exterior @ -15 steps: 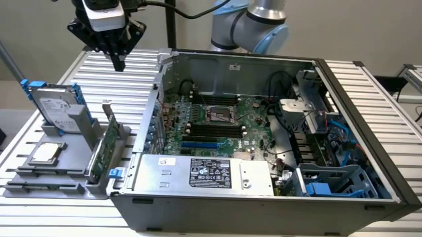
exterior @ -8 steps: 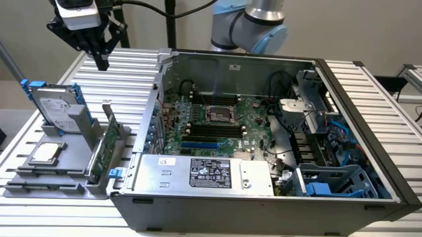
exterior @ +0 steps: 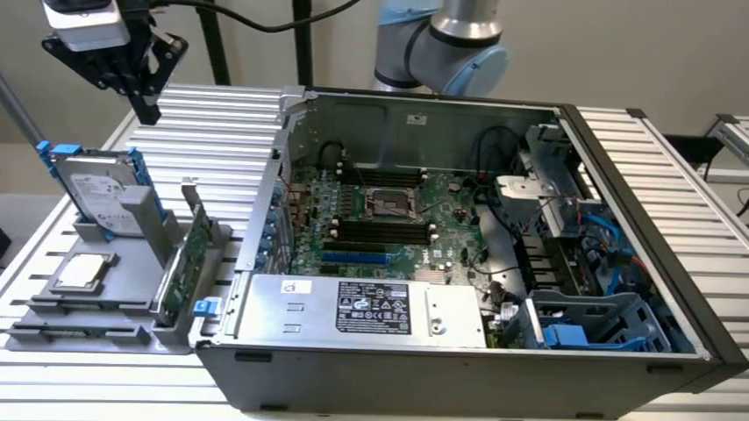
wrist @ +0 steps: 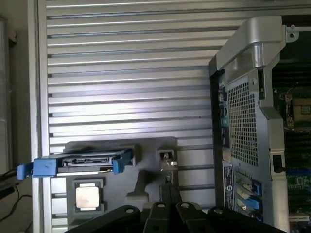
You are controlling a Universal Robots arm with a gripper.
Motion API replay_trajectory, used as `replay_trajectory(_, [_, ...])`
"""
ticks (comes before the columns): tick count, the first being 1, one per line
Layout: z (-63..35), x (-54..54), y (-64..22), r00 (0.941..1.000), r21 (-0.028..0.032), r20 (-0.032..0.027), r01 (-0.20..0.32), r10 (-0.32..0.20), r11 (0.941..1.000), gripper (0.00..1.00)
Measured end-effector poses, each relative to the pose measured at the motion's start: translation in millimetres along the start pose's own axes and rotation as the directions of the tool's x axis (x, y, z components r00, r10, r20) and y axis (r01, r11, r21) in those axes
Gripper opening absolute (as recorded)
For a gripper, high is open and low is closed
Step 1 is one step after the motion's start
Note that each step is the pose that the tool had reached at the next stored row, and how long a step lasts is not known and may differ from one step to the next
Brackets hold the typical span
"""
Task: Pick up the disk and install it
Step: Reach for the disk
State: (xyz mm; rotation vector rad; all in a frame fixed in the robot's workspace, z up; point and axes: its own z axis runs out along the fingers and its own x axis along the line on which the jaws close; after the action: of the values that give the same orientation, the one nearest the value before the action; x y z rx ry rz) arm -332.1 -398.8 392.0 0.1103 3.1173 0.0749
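My jaws, pinched shut and empty, hover above the grey rack where the disk stands upright. I reckon they need opening wide and centring over its blue frame before descending.

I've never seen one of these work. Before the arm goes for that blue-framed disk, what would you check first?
1. The disk stands upright in the grey holder, nothing on it: ok.
2. The gripper carries nothing: ok.
3. Jaws open for a grasp: not ok, they are shut.
4. The gripper lined up over the disk: not ok, it hangs higher and off to one side.
5. The computer case open on top: ok.
6. The blue drive cage free inside: cannot tell.
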Motion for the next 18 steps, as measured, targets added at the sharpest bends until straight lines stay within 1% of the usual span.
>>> replay_trajectory(3, [0.8, 13.5, -0.5, 1.0, 0.0, 0.0001, 0.0, 0.0, 1.0, 0.11])
replay_trajectory(13, [5.3, 59.3, 2.0, 1.0, -0.0002, 0.0021, 0.0, 0.0, 1.0, 0.11])
replay_trajectory(18, [7.2, 82.3, 1.3, 1.0, -0.0001, 0.002, 0.0, 0.0, 1.0, 0.11])
